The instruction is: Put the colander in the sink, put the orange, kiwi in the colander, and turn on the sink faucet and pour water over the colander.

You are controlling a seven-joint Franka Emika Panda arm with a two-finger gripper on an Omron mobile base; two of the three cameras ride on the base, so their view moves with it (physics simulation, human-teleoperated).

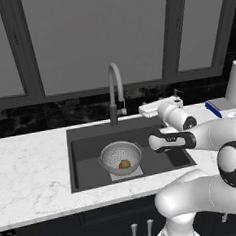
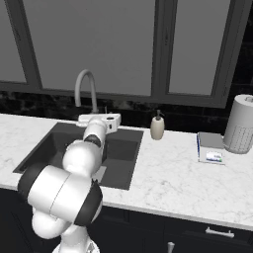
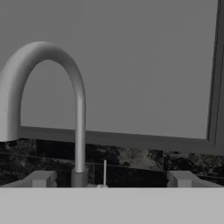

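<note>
We saw the arm reach forward over the sink, its hand level and aimed at the sink faucet. The fingers stood wide apart, holding nothing, just short of the faucet's lever. The colander sat in the sink with the orange and kiwi inside.

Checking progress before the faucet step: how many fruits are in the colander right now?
2 visible: a brown kiwi and, partly behind it, an orange at the bottom of the colander in the sink.
</note>
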